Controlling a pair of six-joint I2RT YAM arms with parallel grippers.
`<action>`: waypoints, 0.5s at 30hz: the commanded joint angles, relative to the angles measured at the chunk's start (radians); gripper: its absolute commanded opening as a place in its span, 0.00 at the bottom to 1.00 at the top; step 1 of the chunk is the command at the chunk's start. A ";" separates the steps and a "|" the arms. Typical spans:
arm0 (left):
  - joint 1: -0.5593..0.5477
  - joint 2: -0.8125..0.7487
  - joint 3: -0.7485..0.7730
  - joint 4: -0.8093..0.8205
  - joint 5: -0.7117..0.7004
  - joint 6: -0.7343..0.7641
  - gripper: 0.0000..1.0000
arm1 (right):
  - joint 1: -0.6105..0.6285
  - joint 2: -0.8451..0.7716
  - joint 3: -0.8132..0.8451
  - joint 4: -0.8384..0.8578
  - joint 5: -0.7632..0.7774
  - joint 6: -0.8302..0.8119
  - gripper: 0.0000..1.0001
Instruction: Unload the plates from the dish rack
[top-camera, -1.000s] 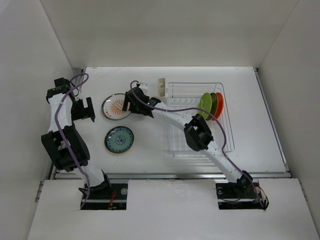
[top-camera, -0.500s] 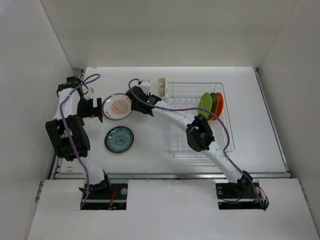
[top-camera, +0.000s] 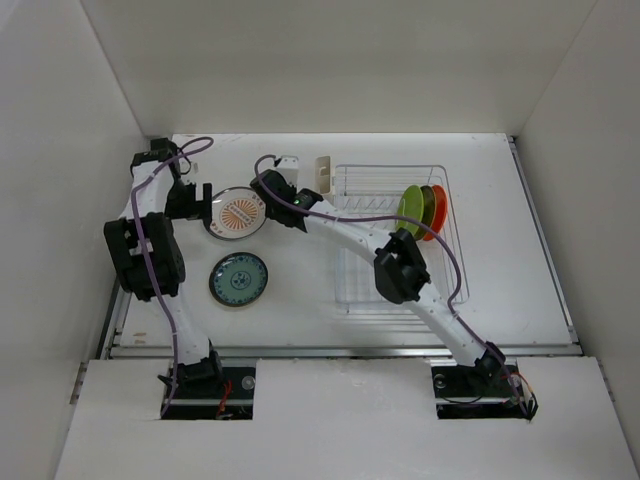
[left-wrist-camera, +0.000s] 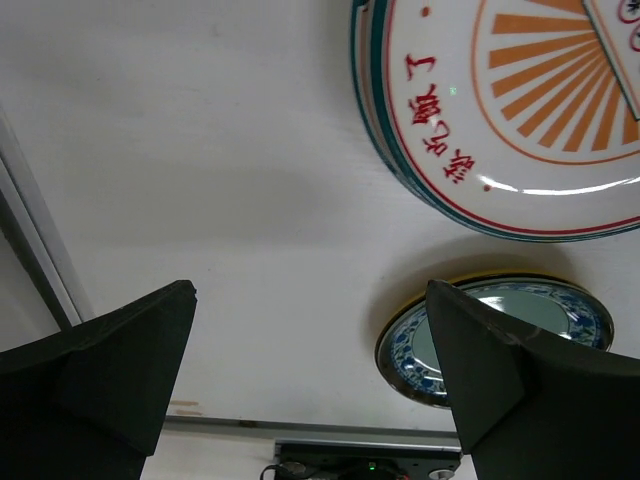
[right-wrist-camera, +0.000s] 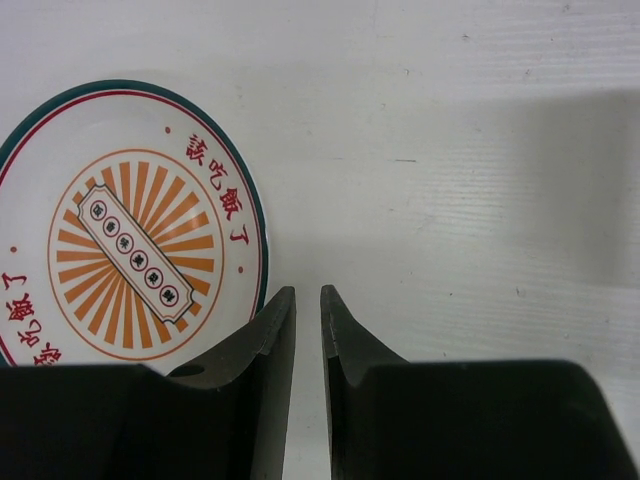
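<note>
One orange-centre plate (right-wrist-camera: 130, 230) just left of right end effector (right-wrist-camera: 308, 305), fingers nearly closed

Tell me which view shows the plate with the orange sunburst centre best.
The right wrist view: the orange sunburst plate lies nearly whole, its centre and red lettering sharp, beside the nearly closed right gripper. The top external view shows it whole but small. The left wrist view catches only its lower part.

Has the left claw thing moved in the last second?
Yes. The left gripper has swung up toward the table's far edge and right, now beside the orange-centred plate; the teal plate stayed put.
</note>
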 joint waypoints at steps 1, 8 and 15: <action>-0.049 0.006 0.037 0.007 -0.029 0.002 1.00 | 0.012 -0.026 0.016 0.048 0.025 -0.014 0.22; -0.071 0.092 0.121 0.017 -0.075 -0.037 1.00 | 0.012 0.004 0.016 0.082 -0.015 -0.014 0.22; -0.071 0.124 0.139 0.007 -0.095 -0.046 1.00 | 0.012 0.061 0.059 0.132 -0.015 -0.014 0.22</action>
